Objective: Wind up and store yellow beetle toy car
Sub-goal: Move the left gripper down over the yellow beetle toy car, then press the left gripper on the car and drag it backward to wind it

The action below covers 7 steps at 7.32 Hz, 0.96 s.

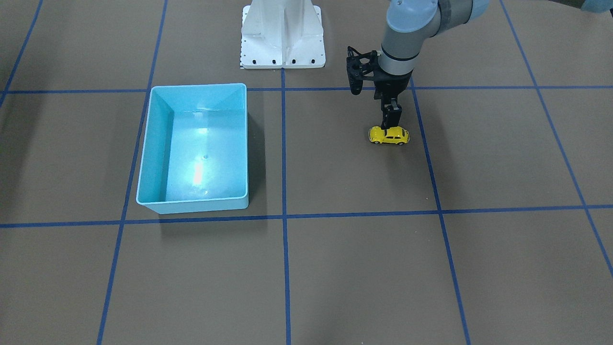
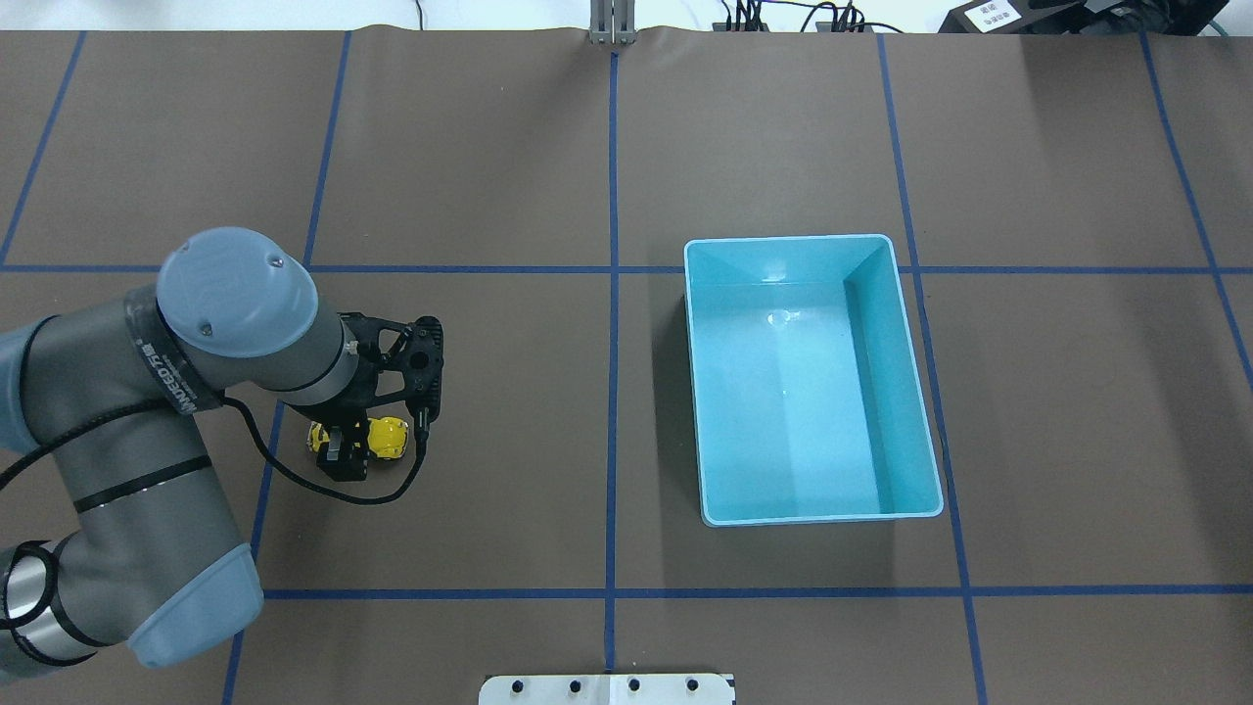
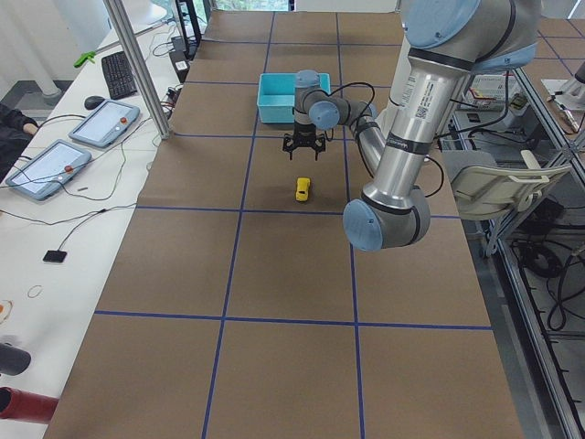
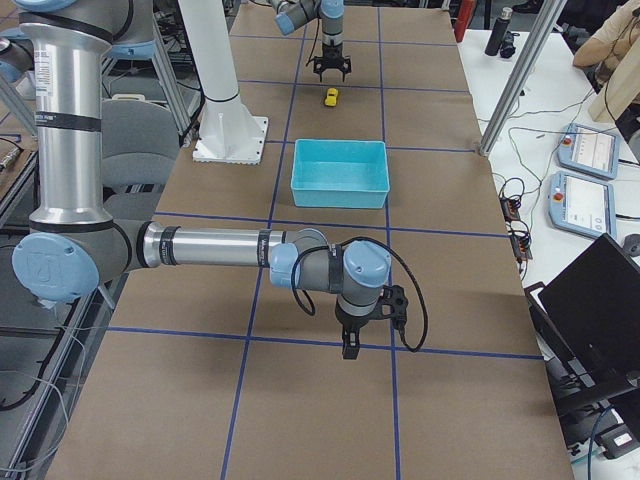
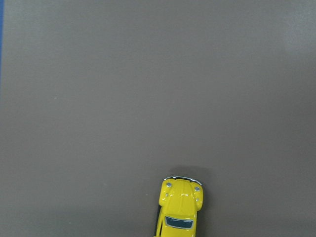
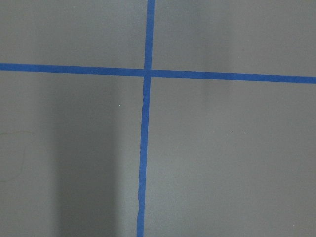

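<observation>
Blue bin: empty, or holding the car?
Empty: the bin shows a bare floor; the yellow beetle toy car stands outside, on the table.

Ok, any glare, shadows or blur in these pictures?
Front-facing view: white glare inside the light-blue bin; overhead view: a faint glint there; left wrist view: yellow beetle toy car sharp, cropped by the bottom edge; right wrist view: soft shadow band beside the blue tape.

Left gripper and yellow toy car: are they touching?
Apart. In the exterior left view, bare table shows between the left gripper and the yellow beetle toy car; the exterior right view shows the same gap.
</observation>
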Each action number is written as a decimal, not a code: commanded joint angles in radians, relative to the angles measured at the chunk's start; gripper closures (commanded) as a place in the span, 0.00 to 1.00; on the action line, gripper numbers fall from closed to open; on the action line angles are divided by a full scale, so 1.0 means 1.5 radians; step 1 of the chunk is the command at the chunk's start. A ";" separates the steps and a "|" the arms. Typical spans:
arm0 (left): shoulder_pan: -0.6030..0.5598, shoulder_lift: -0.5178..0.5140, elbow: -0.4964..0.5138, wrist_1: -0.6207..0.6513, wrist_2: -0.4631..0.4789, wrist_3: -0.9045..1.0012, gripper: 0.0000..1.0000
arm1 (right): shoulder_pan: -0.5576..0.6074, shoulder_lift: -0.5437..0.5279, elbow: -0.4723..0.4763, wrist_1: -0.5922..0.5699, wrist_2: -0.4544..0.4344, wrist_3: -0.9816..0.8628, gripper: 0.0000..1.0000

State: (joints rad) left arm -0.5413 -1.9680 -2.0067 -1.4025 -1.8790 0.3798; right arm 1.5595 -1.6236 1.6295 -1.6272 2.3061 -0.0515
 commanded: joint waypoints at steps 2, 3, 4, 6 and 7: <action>0.021 0.002 0.034 -0.004 0.018 0.003 0.00 | -0.001 0.006 -0.002 0.001 0.001 0.003 0.00; 0.021 0.004 0.053 -0.023 0.017 0.002 0.00 | -0.001 0.006 -0.002 0.000 0.003 0.003 0.00; 0.022 0.008 0.081 -0.062 0.017 0.001 0.00 | -0.001 0.006 -0.003 0.000 0.003 0.003 0.00; 0.022 0.008 0.111 -0.091 0.016 0.003 0.00 | -0.002 0.008 -0.001 0.000 0.006 0.003 0.00; 0.022 0.008 0.114 -0.091 0.015 0.003 0.00 | -0.002 0.008 -0.002 0.000 0.007 0.003 0.00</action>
State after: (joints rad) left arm -0.5078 -1.9563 -1.8491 -1.5307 -1.8548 0.3841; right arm 1.5573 -1.6129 1.6263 -1.6275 2.3140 -0.0476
